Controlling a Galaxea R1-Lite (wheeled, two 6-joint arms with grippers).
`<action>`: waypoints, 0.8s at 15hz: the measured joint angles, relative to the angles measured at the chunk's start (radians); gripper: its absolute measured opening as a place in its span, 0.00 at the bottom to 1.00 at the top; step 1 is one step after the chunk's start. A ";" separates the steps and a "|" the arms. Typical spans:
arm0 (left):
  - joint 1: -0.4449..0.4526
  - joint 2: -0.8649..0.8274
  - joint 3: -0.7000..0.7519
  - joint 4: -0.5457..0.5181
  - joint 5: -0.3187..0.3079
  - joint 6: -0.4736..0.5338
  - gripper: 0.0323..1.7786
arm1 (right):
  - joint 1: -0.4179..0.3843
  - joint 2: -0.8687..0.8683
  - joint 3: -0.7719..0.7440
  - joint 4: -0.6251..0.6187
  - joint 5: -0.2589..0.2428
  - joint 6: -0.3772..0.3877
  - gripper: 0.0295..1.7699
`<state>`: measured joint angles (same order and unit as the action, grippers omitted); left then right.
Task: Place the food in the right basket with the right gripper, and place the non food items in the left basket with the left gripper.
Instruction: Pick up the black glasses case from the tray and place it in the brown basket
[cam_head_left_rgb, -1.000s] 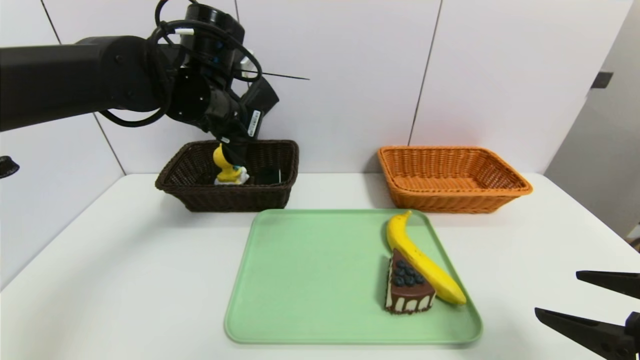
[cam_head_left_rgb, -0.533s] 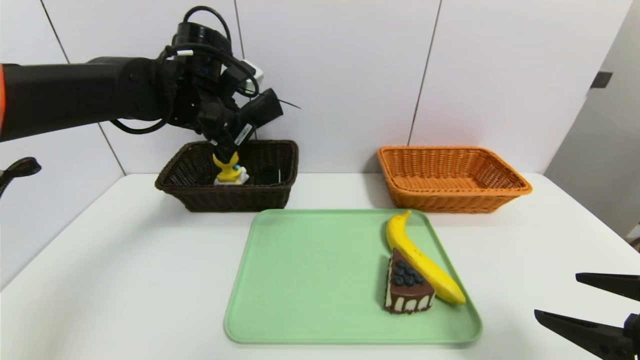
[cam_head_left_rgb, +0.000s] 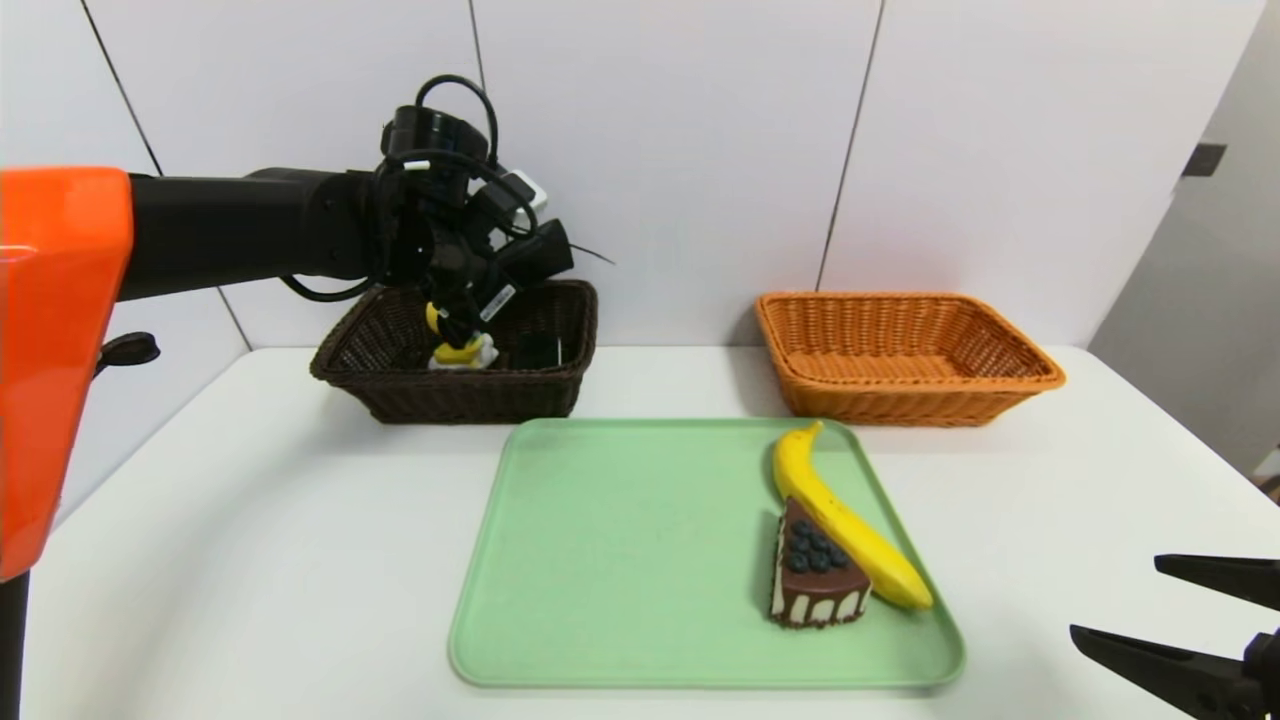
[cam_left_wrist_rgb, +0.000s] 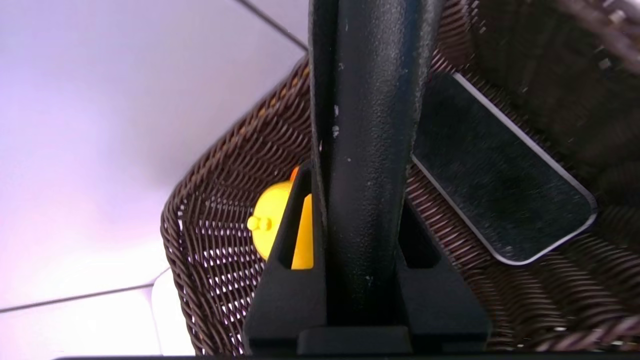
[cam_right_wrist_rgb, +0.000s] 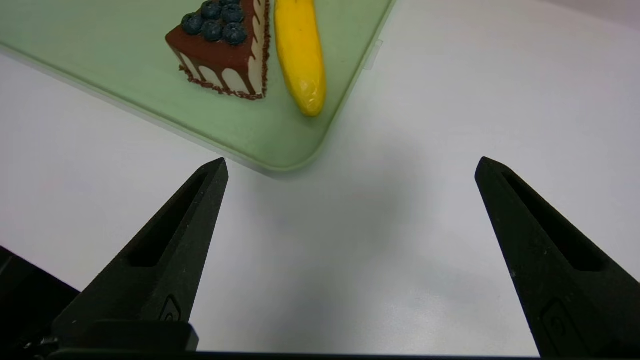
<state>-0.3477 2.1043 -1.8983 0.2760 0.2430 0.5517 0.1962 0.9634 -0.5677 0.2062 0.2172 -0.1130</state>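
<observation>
Long black object pinched in the closed left tool (cam_head_left_rgb: 458, 322), inside the dark basket (cam_head_left_rgb: 400, 395).

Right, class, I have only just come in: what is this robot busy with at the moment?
It is sorting things off a green tray into two baskets. The left gripper, shut on a long black object, holds it inside the dark basket, where a flat black device already lies. The banana and cake slice wait on the tray. The orange basket holds nothing. The right gripper hangs open near the tray's corner.
</observation>
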 joint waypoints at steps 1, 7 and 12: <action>-0.002 -0.001 0.010 0.000 -0.001 -0.001 0.17 | -0.001 0.000 0.000 0.000 0.000 -0.001 0.97; -0.008 -0.003 0.074 -0.010 -0.004 -0.004 0.17 | -0.003 0.000 0.001 0.000 0.000 -0.001 0.97; -0.010 -0.002 0.082 -0.010 -0.004 -0.007 0.34 | -0.005 0.000 0.001 0.000 0.000 -0.001 0.97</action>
<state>-0.3574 2.1023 -1.8164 0.2660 0.2389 0.5449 0.1915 0.9630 -0.5662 0.2062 0.2174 -0.1140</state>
